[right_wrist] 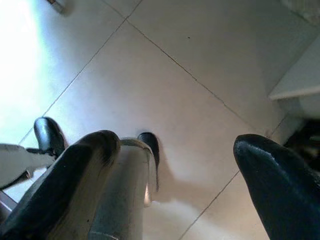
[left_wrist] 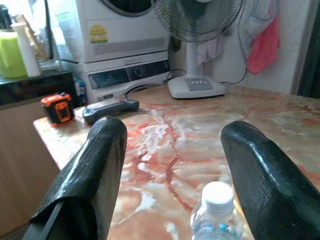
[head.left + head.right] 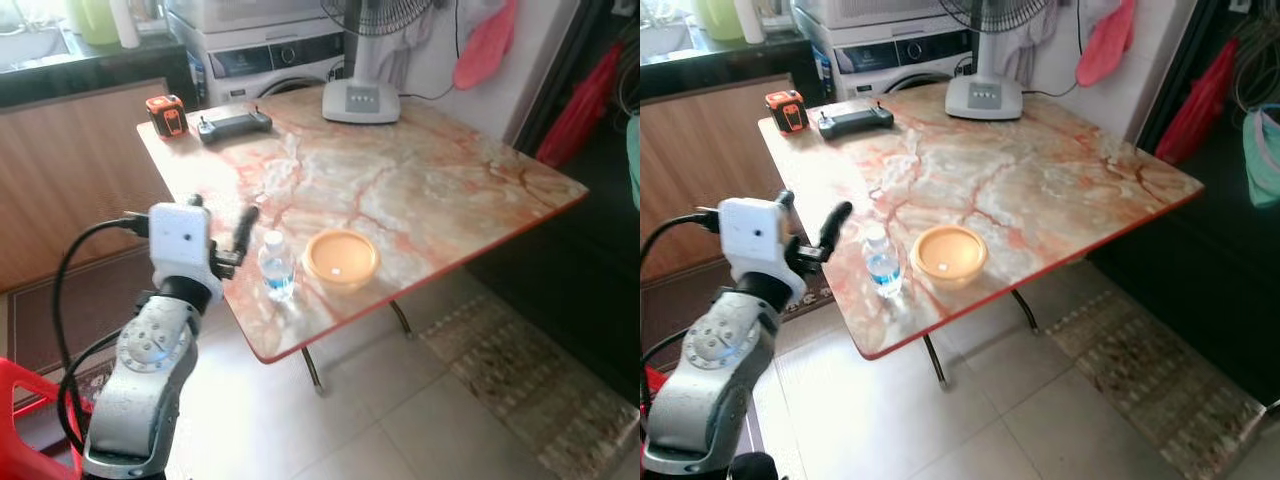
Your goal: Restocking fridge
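— Where do the jaws stand?

— The left gripper [image 2: 172, 165] has its fingers spread wide, grasping nothing, well above the table top; the water bottle [image 3: 277, 264] stands upright just beyond them, close to the edge of the marble table [image 3: 430, 190]. The right gripper [image 1: 175, 185] hangs over floor tiles, fingers parted and empty.

— Anything readable?

— The bottle's blue label is too small to read. Beside it sits an orange bowl [image 3: 341, 258]. Farther off: a controller [image 3: 234, 124], an orange tape measure [image 3: 166, 114], a fan [image 3: 361, 98], and a washing machine [image 2: 125, 45] with an illegible yellow sticker.

I'm getting bright, uneven daylight; glare whitens the marble table [image 3: 400, 180], near fingers [image 2: 95, 170] look soft, floor [image 1: 165, 90] washes out.
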Controlling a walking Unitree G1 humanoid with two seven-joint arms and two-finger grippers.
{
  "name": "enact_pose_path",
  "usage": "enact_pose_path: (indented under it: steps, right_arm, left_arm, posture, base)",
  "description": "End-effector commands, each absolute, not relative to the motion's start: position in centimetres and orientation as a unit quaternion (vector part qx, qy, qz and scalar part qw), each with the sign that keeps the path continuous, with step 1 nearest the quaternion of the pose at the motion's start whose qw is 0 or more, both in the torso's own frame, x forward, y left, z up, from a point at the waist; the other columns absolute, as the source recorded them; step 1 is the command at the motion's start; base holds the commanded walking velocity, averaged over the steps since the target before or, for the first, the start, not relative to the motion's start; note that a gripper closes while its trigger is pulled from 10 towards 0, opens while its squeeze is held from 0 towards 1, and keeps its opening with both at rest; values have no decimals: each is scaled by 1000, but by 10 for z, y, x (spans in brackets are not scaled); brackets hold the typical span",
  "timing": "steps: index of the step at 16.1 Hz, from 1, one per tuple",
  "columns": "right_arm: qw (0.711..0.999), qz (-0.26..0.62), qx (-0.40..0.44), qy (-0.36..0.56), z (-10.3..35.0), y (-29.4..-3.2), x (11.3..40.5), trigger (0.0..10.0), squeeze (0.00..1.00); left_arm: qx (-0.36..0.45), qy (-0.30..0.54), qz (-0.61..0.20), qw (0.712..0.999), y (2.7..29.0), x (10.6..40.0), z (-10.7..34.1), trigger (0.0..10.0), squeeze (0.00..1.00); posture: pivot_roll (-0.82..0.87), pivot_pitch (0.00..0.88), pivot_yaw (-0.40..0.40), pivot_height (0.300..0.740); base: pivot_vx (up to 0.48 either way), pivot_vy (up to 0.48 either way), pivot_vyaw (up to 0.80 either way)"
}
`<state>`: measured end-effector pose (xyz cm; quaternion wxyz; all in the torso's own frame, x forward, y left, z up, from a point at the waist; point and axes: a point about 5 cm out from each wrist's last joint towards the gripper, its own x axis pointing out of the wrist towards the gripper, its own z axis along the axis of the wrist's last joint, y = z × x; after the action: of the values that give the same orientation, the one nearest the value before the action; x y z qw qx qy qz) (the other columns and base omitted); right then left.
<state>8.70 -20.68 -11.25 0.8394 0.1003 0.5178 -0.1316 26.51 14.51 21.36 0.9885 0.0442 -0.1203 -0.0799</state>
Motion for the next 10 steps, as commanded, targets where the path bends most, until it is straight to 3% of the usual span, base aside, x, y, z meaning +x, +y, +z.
enact_pose_path:
  steps: [1, 10]
  right_arm:
    - [839, -127, 94, 521, -113, -208, 86, 10000, 0]
    - [839, -120, 84, 524, -113, -208, 86, 10000, 0]
  left_arm:
    - [53, -127, -85, 987, 142, 260, 217, 10000, 0]
    - [63, -132, -82, 986, 142, 261, 221, 10000, 0]
  posture:
    - [164, 0, -25, 740]
    - [172, 0, -26, 740]
  base:
    - [274, 0, 0]
    - [282, 0, 0]
